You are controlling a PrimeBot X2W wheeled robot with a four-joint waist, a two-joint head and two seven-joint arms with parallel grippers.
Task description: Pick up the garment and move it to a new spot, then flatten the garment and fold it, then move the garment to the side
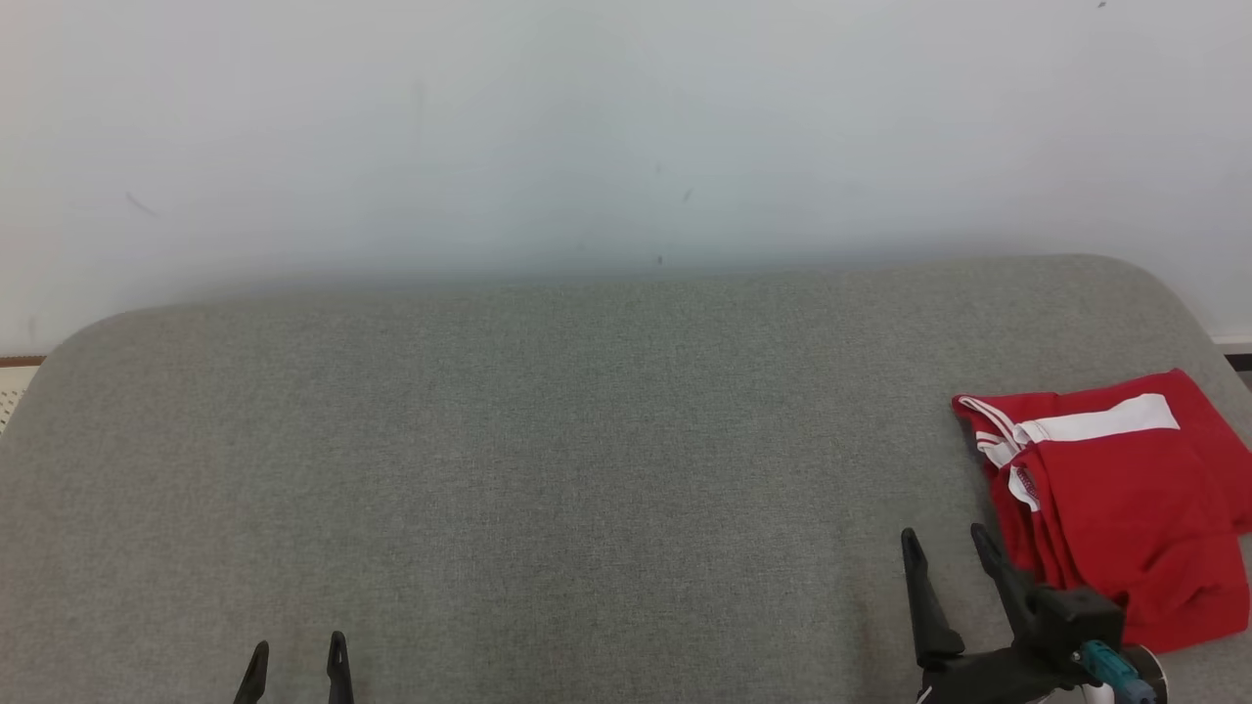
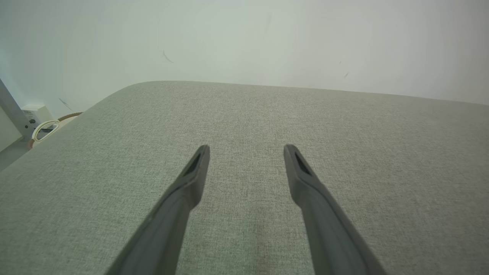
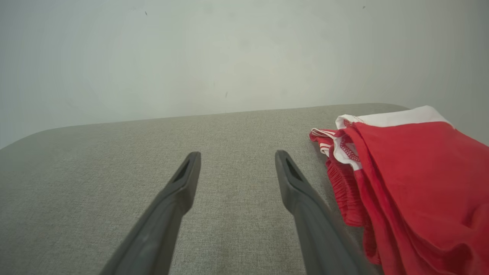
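The folded red garment (image 1: 1125, 508) lies at the frame's right edge on the grey padded surface (image 1: 548, 440) — just beside the right gripper (image 1: 944, 536), fingers apart, empty; the left gripper (image 1: 298, 643), lower left, likewise spread.

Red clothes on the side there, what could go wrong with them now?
1. The red clothes lie close to the grey cushion's right edge, so a nudge might slide them off.
2. The right hand is open and just beside them. If it swings that way, a finger could catch the cloth and mess up the folds.
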